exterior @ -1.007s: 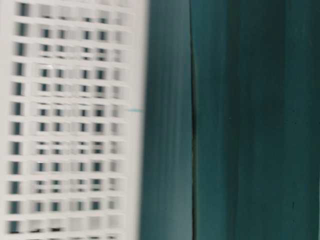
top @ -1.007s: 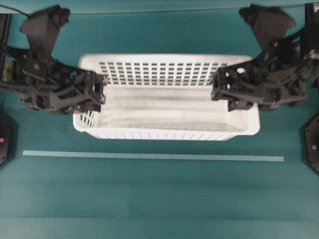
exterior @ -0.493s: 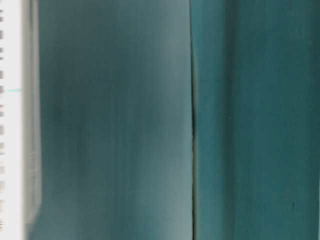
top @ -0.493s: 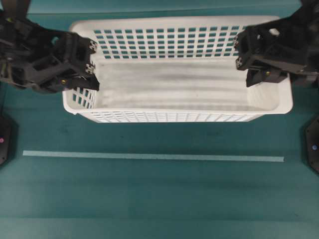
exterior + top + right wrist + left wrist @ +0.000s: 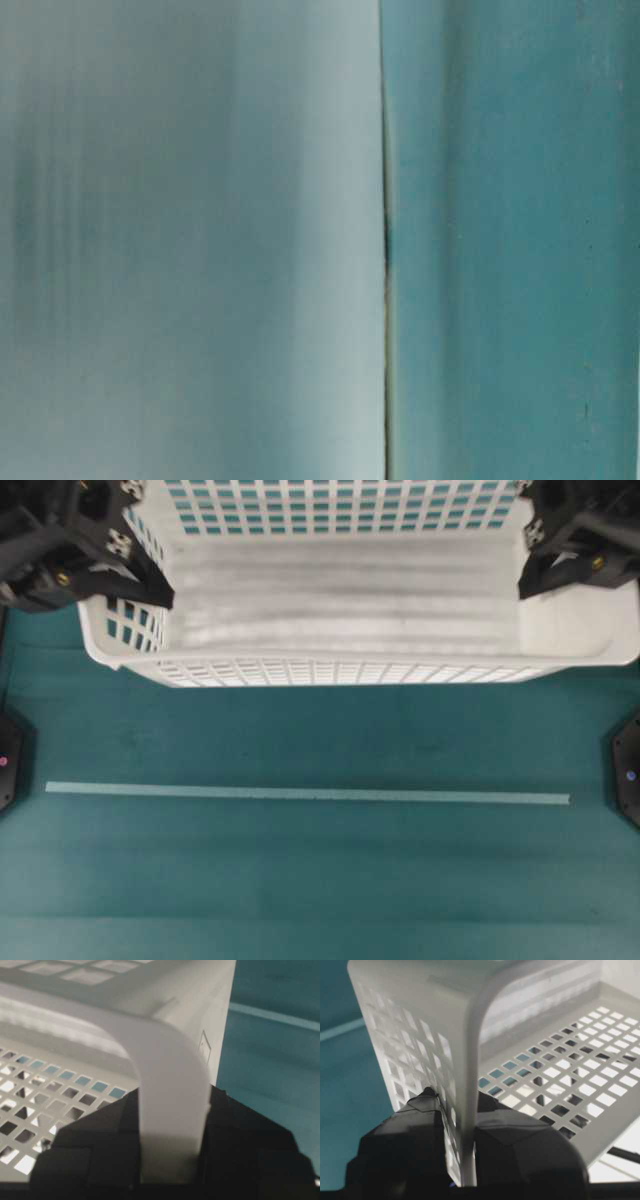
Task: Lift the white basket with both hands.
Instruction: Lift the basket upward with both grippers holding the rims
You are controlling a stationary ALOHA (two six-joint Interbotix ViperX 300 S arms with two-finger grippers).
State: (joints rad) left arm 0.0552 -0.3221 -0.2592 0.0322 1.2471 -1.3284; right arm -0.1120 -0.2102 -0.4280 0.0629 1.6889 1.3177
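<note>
We see the white basket (image 5: 350, 590), nothing inside, its end rims pinched by the left gripper (image 5: 462, 1160) and right gripper (image 5: 172, 1150).

Bright, even overhead light — table-level view washed-out, blurred

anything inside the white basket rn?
The white basket shows only its bare floor. Its far edge is cropped, and the left gripper and right gripper, clamped on the end rims, cover the corners.
</note>
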